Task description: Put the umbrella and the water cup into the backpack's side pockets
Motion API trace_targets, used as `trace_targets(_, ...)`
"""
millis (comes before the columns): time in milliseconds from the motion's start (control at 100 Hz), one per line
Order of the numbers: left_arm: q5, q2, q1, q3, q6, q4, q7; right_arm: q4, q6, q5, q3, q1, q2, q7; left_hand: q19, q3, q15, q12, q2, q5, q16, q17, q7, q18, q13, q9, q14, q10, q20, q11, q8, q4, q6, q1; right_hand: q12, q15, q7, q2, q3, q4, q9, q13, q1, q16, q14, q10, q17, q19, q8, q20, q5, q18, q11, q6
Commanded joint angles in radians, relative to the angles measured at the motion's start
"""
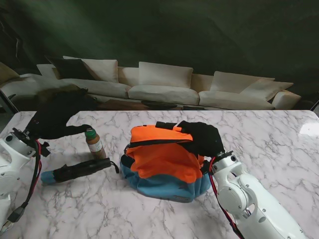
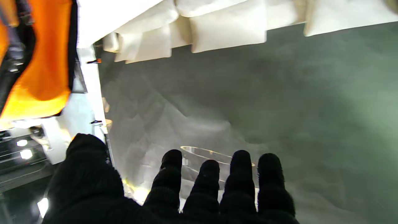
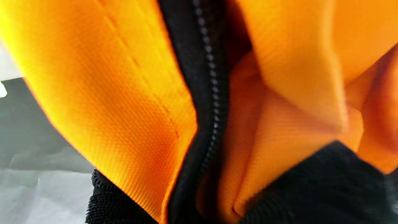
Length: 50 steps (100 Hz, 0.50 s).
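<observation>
Neither item is in a pocket yet; both lie on the worktop left of the backpack.

Going left to right: the left hand [image 1: 57,117] hovers over the worktop's far-left corner, black-gloved, its fingers [image 2: 241,177] apart and holding nothing. The folded umbrella [image 1: 77,170], black with a blue end, lies flat toward the left edge, nearer to me than the water cup [image 1: 94,144], a brown bottle with a green cap standing upright just beside it. The orange-and-blue backpack [image 1: 164,164] sits mid-worktop, its side pockets not clearly visible. The right hand [image 1: 204,135] rests on the backpack's right top; whether it grips the fabric I cannot tell. Both placements appear still to do. The cup's label is too small to read; no other writing shows.
</observation>
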Motion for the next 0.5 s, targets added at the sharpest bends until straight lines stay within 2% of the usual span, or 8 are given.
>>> trace_targets(0, -0.024, 0.004, -0.002, -0.007, 0.032, 0.056, -0.035, 0.016, 0.009, -0.003, -0.010, -0.007, 0.001, 0.019, -0.008, -0.011, 0.006, 0.019, 0.048, 0.031, -0.012, -0.011, 0.014, 0.007, -0.005, 0.030, -0.004, 0.000, -0.014, 0.013, 0.008, -0.019, -0.002, 0.031, -0.003, 0.032, 0.116, 0.118, 0.080, 0.052, -0.023, 0.027, 0.141, 0.009, -0.024, -0.013, -0.003, 0.021, 0.045, 0.003, 0.035, -0.027, 0.040, -0.156)
trace_targets(160, -0.005, 0.011, 0.000, -0.007, 0.095, 0.143, -0.034, 0.027, 0.013, -0.001, -0.019, 0.003, 0.002, 0.032, -0.004, -0.018, 0.010, 0.034, 0.038, 0.040, -0.009, -0.009, 0.020, 0.019, 0.005, 0.042, -0.002, 0.001, -0.012, 0.020, 0.015, -0.019, 0.006, 0.032, -0.003, 0.031, 0.117, 0.118, 0.081, 0.052, -0.025, 0.025, 0.143, 0.009, -0.023, -0.013, -0.005, 0.019, 0.047, 0.004, 0.037, -0.026, 0.039, -0.155)
trace_targets(370, -0.038, 0.016, -0.017, 0.027, 0.165, 0.261, -0.058, 0.041, 0.019, 0.008, -0.034, 0.021, 0.003, 0.047, -0.019, -0.017, -0.006, 0.002, -0.018, -0.037, -0.019, -0.013, -0.029, 0.015, 0.004, -0.037, -0.006, 0.010, -0.018, -0.032, -0.009, -0.016, 0.023, -0.002, -0.002, 0.030, 0.118, 0.117, 0.083, 0.053, -0.026, 0.024, 0.143, 0.009, -0.023, -0.013, -0.006, 0.018, 0.050, 0.004, 0.039, -0.026, 0.038, -0.151)
trace_targets(490, -0.034, 0.023, -0.032, 0.062, 0.209, 0.315, -0.087, 0.049, 0.021, 0.011, -0.041, 0.028, 0.003, 0.050, -0.036, -0.018, -0.006, -0.020, -0.069, -0.076, -0.022, -0.016, -0.065, 0.003, 0.000, -0.053, 0.005, 0.042, -0.024, -0.042, -0.044, -0.017, 0.086, -0.041, -0.001, 0.030, 0.118, 0.117, 0.084, 0.052, -0.026, 0.023, 0.142, 0.009, -0.024, -0.013, -0.007, 0.018, 0.050, 0.005, 0.040, -0.026, 0.038, -0.150)
